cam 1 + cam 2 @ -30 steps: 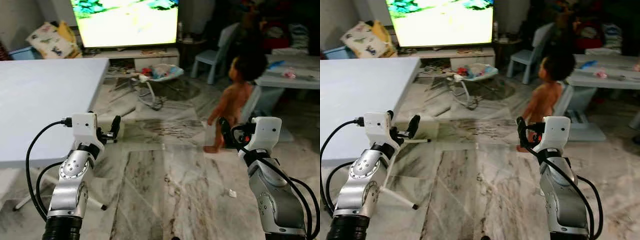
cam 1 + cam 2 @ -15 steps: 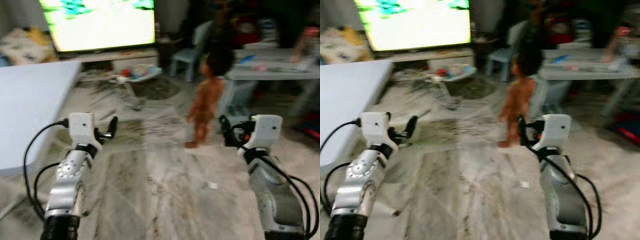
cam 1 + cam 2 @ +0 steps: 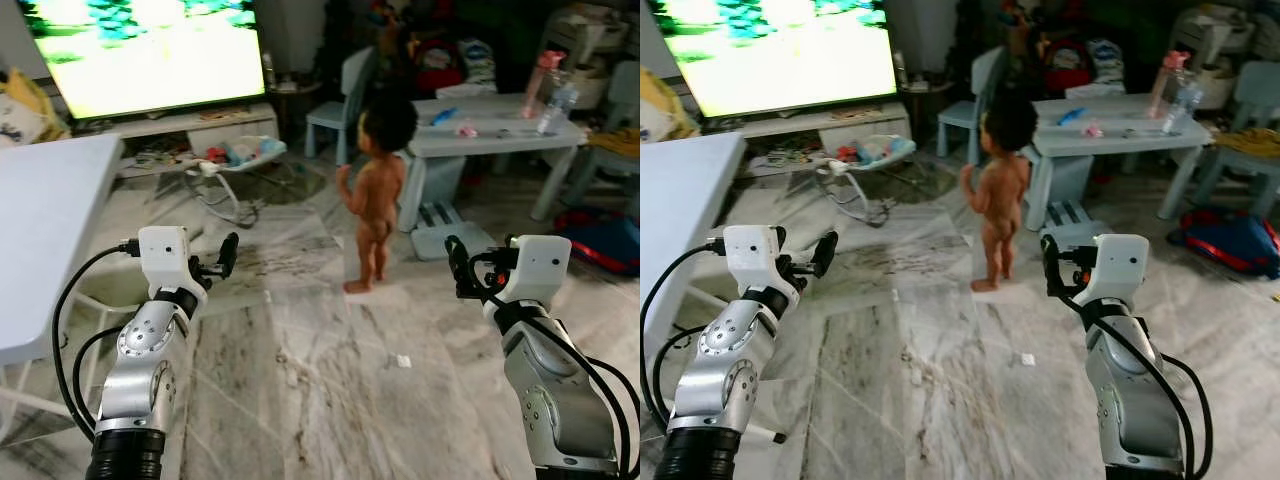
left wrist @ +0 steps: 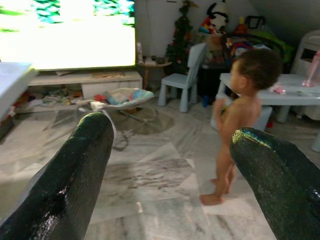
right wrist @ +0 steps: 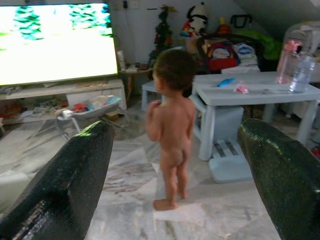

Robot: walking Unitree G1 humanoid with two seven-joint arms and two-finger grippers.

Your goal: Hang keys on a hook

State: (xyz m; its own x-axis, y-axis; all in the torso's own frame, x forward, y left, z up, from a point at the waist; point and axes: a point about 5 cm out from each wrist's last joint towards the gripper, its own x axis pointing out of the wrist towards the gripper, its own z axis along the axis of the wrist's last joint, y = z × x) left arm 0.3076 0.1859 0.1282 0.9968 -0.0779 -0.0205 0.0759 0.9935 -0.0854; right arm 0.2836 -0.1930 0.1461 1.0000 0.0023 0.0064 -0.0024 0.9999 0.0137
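Your view has swung right since a second ago: a person (image 3: 372, 196) now stands mid-frame; left gripper (image 4: 170, 165) and right gripper (image 5: 175, 170) gape, holding nothing.

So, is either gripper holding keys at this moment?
No: the left gripper and the right gripper both have their jaws spread wide with nothing between them but the room beyond.
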